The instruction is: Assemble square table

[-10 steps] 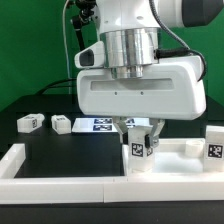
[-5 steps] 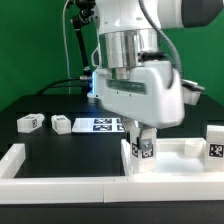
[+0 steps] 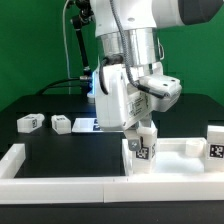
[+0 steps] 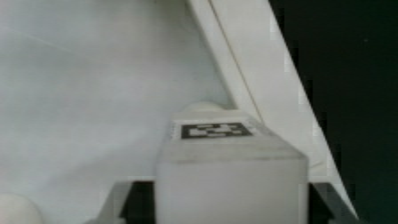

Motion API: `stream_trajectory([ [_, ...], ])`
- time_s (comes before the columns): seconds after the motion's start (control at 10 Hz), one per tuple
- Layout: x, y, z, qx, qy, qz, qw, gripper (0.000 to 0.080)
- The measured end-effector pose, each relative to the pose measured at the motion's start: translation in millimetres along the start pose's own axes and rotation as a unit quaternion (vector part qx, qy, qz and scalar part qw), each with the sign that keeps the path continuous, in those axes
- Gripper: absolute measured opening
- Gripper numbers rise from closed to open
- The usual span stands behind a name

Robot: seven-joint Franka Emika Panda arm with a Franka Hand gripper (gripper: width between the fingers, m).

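The white square tabletop point(image 3: 181, 149) lies at the exterior view's right, rim up. A white leg point(image 3: 142, 150) with a black-and-white tag stands upright at its near corner. My gripper point(image 3: 140, 134) comes down from above and is shut on this leg's upper part. In the wrist view the leg point(image 4: 222, 165) fills the space between my two dark fingers point(image 4: 130, 203), with the tabletop's floor point(image 4: 89, 100) and rim point(image 4: 240, 60) behind it. Another tagged leg point(image 3: 214, 141) stands at the tabletop's far right side. Two loose legs point(image 3: 28, 122) point(image 3: 62, 124) lie on the black table at the left.
The marker board point(image 3: 101, 124) lies flat behind the gripper. A low white wall bar point(image 3: 60, 169) runs along the front, with a short upturned end point(image 3: 14, 154) at the left. Cables hang behind the arm.
The hand has turned about its vertical axis, from broadside to edge-on in the exterior view. The leg stays at the tabletop's corner.
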State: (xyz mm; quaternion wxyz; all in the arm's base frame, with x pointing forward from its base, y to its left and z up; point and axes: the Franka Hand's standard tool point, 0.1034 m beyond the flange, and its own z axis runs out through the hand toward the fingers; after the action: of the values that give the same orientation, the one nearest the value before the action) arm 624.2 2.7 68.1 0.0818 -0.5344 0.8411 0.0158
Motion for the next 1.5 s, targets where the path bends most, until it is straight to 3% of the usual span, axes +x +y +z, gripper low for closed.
stream_trajectory([
  [0.2,-0.1,0.4,0.6,0.0,0.001,-0.026,1.0,0.0291],
  [0.3,-4.9,3.2,1.2,-0.002,0.017,-0.107,0.994,0.0474],
  [0.4,-11.1,4.8,1.2,-0.004,0.029,-0.189,0.982,0.0589],
  [0.7,-12.7,6.7,1.7,-0.011,0.03,-0.313,0.949,0.0646],
  [0.8,-12.6,6.9,1.9,-0.011,0.03,-0.332,0.943,0.0646],
  [0.9,-12.3,6.6,1.9,-0.014,0.033,-0.391,0.92,0.0646],
  [1.1,-12.5,2.9,1.3,-0.019,0.052,-0.567,0.822,0.0649],
  [1.3,-12.9,3.6,1.9,-0.019,0.051,-0.57,0.82,0.0649],
  [1.5,-11.8,4.3,2.5,-0.02,0.051,-0.562,0.825,0.0389],
])
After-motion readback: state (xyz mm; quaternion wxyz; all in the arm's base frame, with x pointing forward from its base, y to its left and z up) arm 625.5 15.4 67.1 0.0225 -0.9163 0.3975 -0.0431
